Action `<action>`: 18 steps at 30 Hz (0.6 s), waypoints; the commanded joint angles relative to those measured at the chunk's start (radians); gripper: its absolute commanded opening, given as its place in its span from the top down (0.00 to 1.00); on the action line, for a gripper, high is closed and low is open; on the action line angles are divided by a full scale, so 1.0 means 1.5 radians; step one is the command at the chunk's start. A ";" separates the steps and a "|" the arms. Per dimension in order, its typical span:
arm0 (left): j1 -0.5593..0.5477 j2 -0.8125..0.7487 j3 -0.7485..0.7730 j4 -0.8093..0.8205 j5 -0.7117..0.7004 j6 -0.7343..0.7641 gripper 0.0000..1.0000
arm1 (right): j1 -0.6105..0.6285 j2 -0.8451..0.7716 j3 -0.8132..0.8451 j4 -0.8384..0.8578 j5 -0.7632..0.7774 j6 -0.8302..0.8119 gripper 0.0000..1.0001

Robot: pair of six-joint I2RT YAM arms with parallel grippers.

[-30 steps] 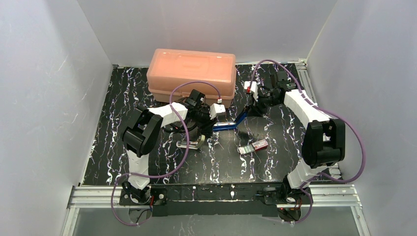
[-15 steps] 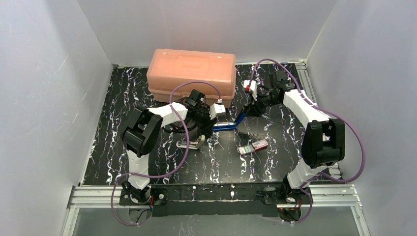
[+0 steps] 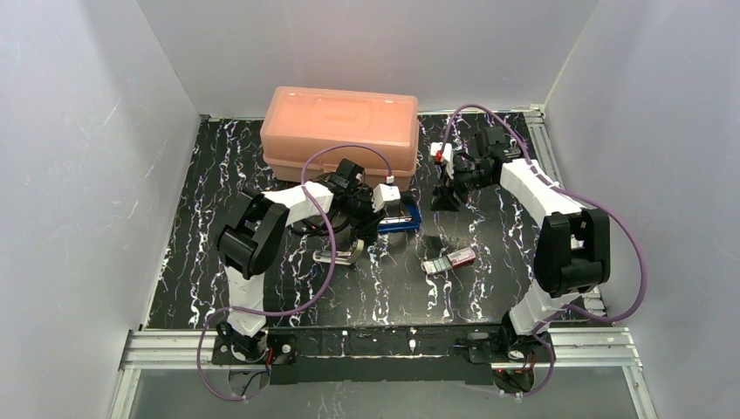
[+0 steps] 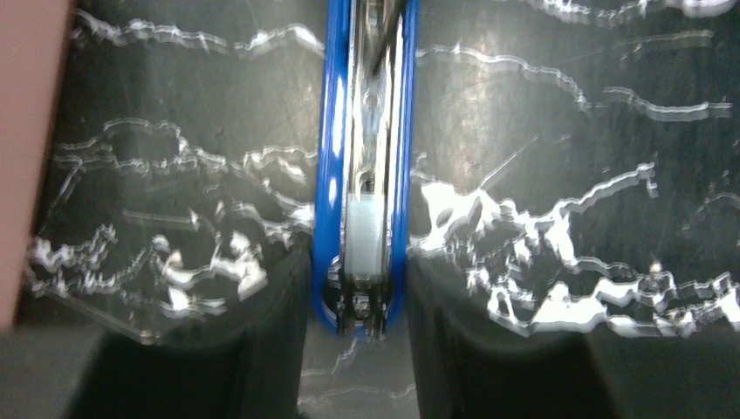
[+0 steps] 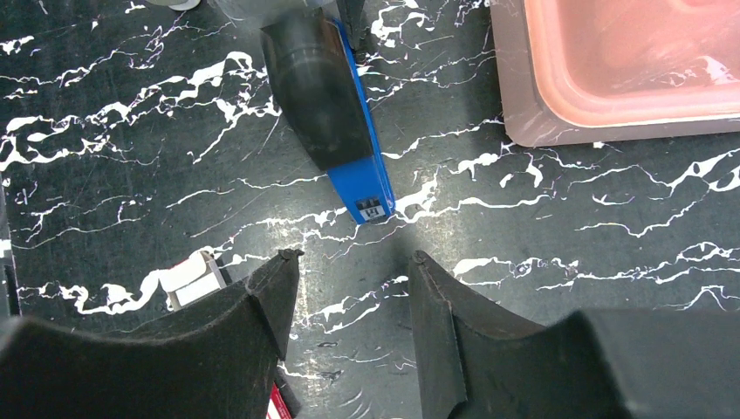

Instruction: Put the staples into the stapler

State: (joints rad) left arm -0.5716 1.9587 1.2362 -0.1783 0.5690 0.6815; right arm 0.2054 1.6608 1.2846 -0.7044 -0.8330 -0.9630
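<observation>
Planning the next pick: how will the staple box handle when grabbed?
The staple box looks like small cardboard: probably light, easily crushed. Its white tray seems slid partly out, so it may slip further or spill if tilted. Lying flat, it shouldn't roll.

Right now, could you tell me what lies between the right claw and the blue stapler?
Only bare marbled table. The right wrist view shows the open right claw just short of the blue stapler, with nothing between them.
</observation>
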 commanded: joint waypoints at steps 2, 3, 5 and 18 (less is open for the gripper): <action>-0.004 -0.001 0.013 -0.030 0.014 0.005 1.00 | 0.011 0.015 0.011 0.018 -0.025 0.019 0.41; -0.004 0.000 0.014 -0.029 0.014 0.004 1.00 | 0.015 0.018 0.011 0.025 -0.024 0.025 0.41; -0.004 0.003 0.018 -0.027 0.016 -0.002 1.00 | 0.023 0.025 0.013 0.037 -0.022 0.035 0.41; -0.003 0.001 0.012 -0.015 0.030 -0.009 1.00 | 0.060 0.050 -0.004 0.121 -0.045 0.070 0.33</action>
State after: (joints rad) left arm -0.5716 1.9591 1.2392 -0.1822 0.5808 0.6720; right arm 0.2626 1.7103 1.2789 -0.6025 -0.8501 -0.8883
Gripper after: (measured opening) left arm 0.388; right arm 0.652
